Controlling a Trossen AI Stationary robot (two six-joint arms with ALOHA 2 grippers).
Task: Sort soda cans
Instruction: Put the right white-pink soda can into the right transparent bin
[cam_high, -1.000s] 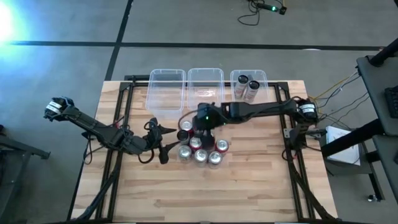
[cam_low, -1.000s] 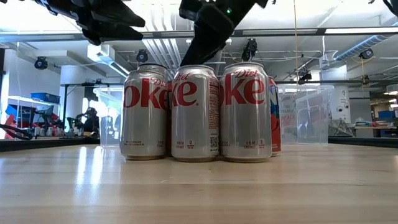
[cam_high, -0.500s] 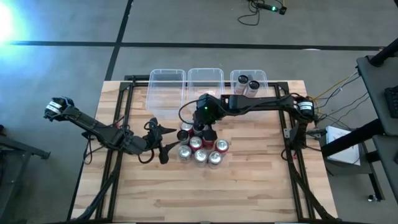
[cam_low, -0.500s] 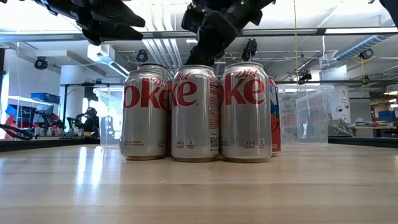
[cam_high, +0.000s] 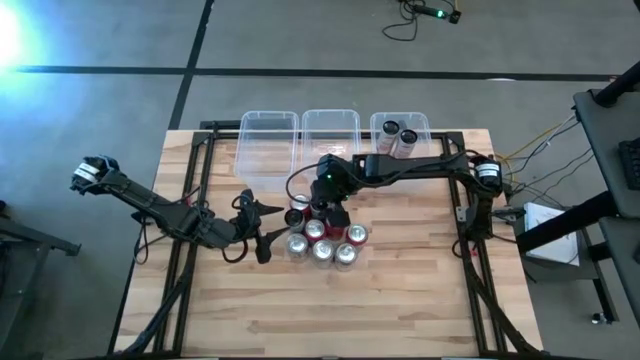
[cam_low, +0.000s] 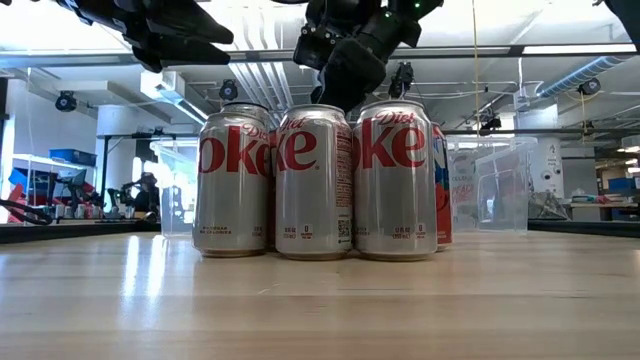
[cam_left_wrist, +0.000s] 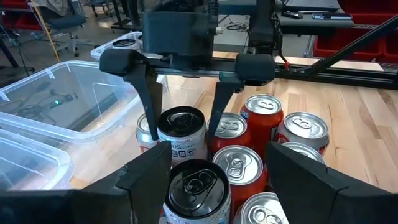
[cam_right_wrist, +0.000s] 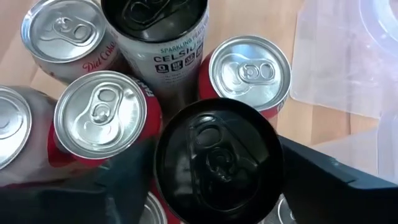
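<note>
The right gripper, fingers apart, straddles a black-topped can: rigid, smooth, probably slippery; grip mid-body between the fingers.

We see two slim arms, dark all over, built of narrow links with bulkier joints. The left arm ends near its base in a pale grey block, and black cable loops hang beside it. The right arm carries a small green light near its wrist and a silver ring at its base. The right tool has a boxy black body with two flat, tapering black fingers.
</note>
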